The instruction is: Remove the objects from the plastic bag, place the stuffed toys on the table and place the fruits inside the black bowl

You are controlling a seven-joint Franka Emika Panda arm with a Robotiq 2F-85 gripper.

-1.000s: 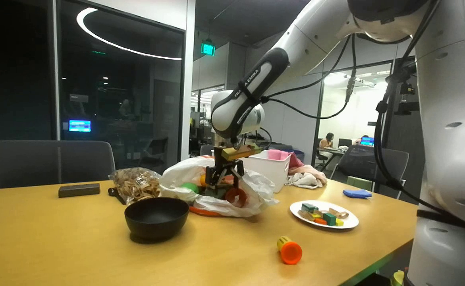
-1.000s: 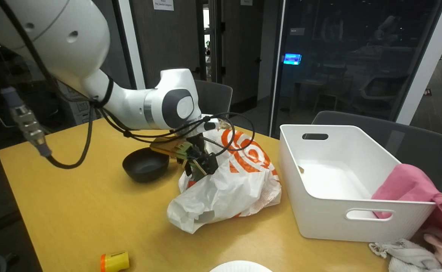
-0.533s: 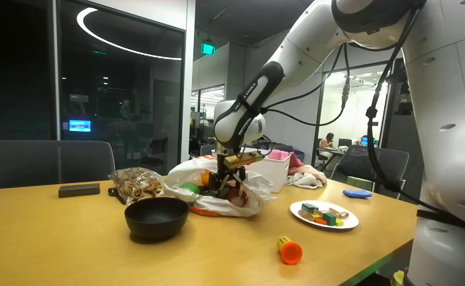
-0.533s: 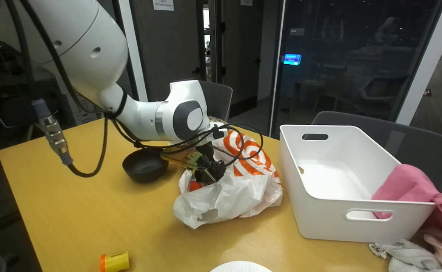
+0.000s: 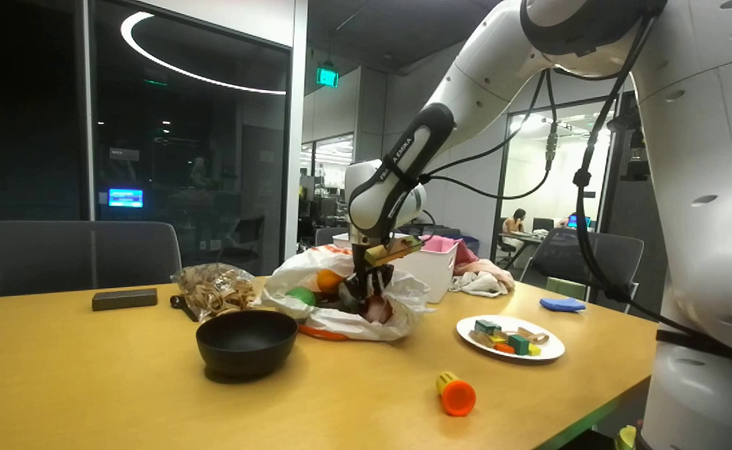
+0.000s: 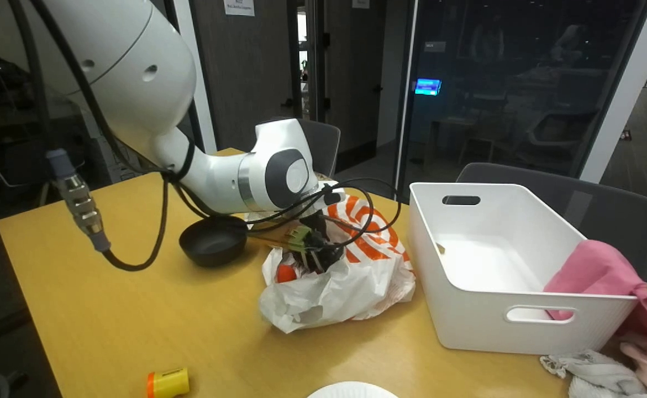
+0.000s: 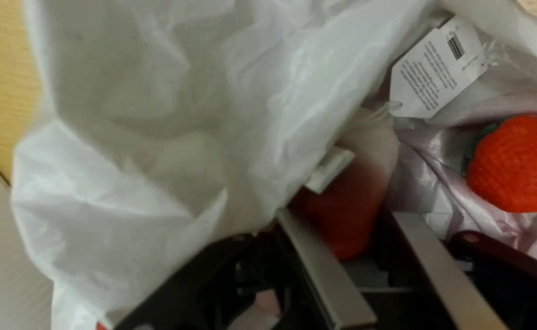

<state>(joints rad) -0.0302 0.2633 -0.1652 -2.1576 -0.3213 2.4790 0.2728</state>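
Note:
The white plastic bag [image 5: 347, 328] lies with its mouth spread. In the wrist view my gripper [image 7: 344, 217] is down inside it, its jaws closed in on the sides of a red stuffed toy [image 7: 353, 197] with a pale top and tags. The toy's lower part is in shadow between the fingers [image 7: 328, 275]. A red strawberry [image 7: 520, 162] sits in the bag beside the gripper, apart from it. An orange fruit [image 5: 328, 281] and a green fruit [image 5: 301, 295] show in the bag's mouth in an exterior view. The black bowl [image 5: 247, 359] stands in front of the bag.
A tall white bin [image 6: 483, 323] stands close to the bag. Around lie a white plate [image 5: 464, 330] with several small blocks, a yellow bottle [image 5: 456, 397] with an orange end, a clear bag of wooden pieces [image 5: 215, 290] and a dark block [image 5: 124, 299].
My gripper has moved lower in the bag, toward the bin side. Its jaws stood wide before and have closed in on the red toy. The strawberry and orange fruit show more now.

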